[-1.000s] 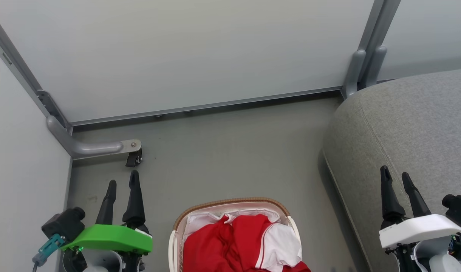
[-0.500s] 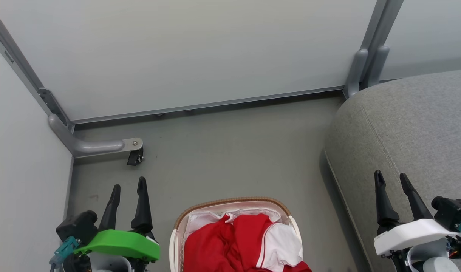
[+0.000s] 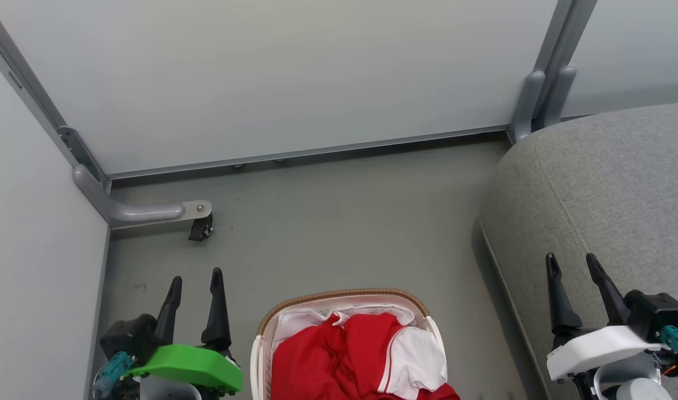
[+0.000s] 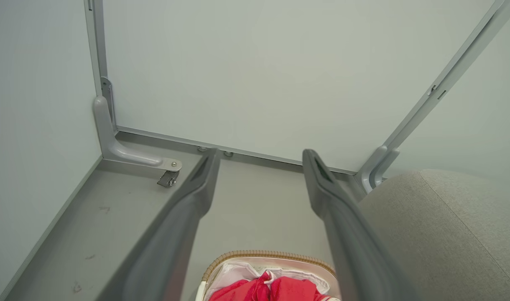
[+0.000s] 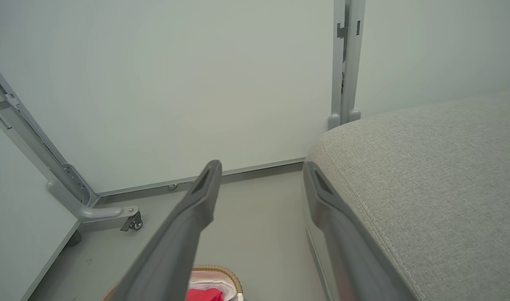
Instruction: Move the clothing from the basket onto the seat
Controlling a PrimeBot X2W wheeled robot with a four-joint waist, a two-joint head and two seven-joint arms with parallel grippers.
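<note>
Left gripper (image 3: 196, 276): fingers parted, nothing held. Small oval cream plastic basket with brown woven rim (image 3: 343, 293) located just right of it, between both grippers. Red-and-white fabric garment (image 3: 339, 355) heaped inside, none yet transferred. Right gripper (image 3: 570, 257): fingers parted, empty, positioned over large grey fabric-upholstered seat (image 3: 611, 183). Step judged: approach before first pick. Next move: one gripper to be lowered into basket and closed on raised fold.

Beneath my arms, the grey floor (image 3: 344, 222) bears the basket (image 3: 344, 293) nearest me, the seat (image 3: 606, 189) well to its right, and a small caster (image 3: 200, 228) far left.
</note>
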